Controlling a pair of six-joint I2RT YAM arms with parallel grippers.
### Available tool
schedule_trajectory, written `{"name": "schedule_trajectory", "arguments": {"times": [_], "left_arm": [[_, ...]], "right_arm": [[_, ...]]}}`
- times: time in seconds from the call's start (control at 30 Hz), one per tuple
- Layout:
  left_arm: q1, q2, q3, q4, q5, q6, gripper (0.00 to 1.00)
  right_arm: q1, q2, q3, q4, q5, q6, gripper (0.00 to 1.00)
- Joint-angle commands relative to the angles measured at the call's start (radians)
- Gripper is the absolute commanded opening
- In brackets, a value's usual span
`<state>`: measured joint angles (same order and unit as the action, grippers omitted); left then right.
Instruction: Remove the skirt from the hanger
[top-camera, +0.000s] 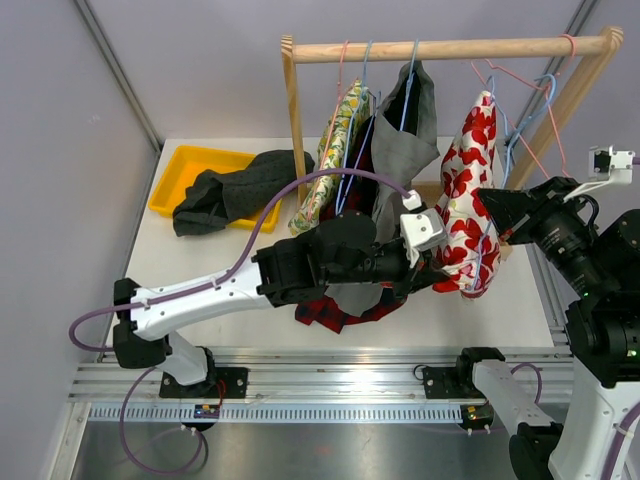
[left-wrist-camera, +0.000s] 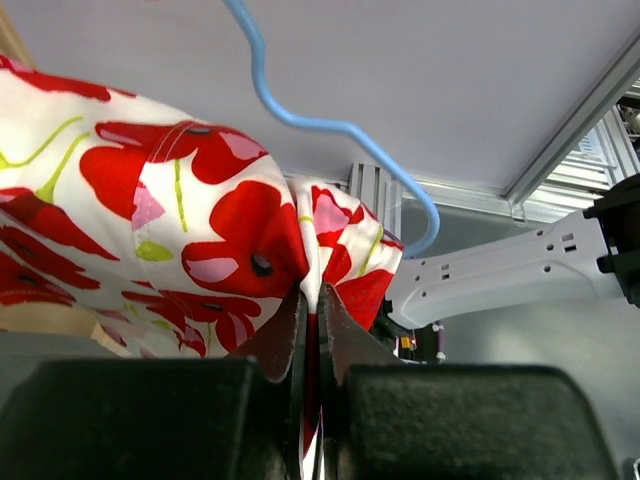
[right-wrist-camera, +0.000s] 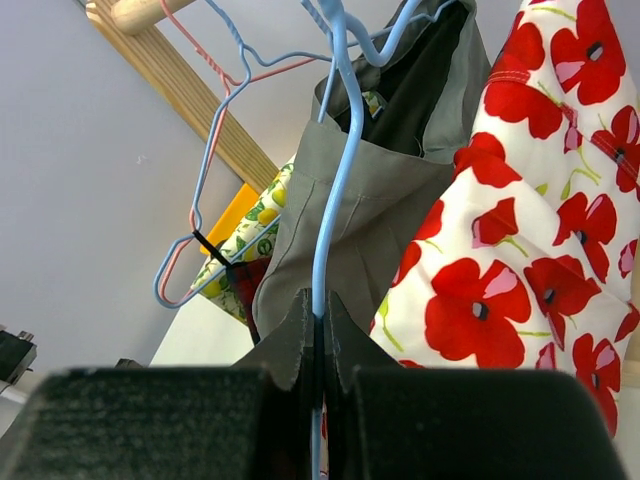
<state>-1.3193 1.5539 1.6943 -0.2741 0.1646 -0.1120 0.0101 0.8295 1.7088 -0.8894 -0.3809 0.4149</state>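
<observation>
We've got hanging clothes (top-camera: 400, 150) packed tight along the rail (top-camera: 450, 48); bare table (top-camera: 175, 255) shows left of the post (top-camera: 296, 130), near the tray (top-camera: 190, 160).

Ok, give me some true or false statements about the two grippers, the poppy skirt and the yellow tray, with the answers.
1. The left gripper is shut on the poppy skirt. True.
2. The right gripper is open. False: it is shut on the blue hanger wire.
3. The yellow tray holds a dark garment. True.
4. The poppy skirt lies in the tray. False: it hangs under the wooden rail.
</observation>
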Motion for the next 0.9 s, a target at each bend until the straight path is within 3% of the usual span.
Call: {"name": "schedule_trajectory", "arguments": {"times": [0.0, 0.2, 0.47, 0.67, 0.87], "left_arm": [[-0.024, -0.098, -0.086, -0.023, -0.034, -0.018, 0.0], [-0.116, -0.267, -0.274, -0.131, -0.152, -0.049, 0.0], [-0.3, -0.513, -0.526, -0.315, -0.382, -0.228, 0.0], [-0.418, -0.574, -0.62, -0.428, -0.516, -0.386, 0.0], [-0.445, -0.568, -0.634, -0.51, -0.618, -0.44, 0.0]], "right_arm": [[-0.002, 0.013, 0.069, 0.08, 0.056, -0.037, 0.0], [-0.002, 0.095, 0.156, 0.066, 0.158, -0.077, 0.0], [-0.004, 0.204, 0.219, 0.13, 0.136, -0.064, 0.0], [-0.002, 0.296, 0.236, 0.179, 0.109, -0.051, 0.0], [-0.002, 0.358, 0.215, 0.236, 0.082, -0.03, 0.0]]}}
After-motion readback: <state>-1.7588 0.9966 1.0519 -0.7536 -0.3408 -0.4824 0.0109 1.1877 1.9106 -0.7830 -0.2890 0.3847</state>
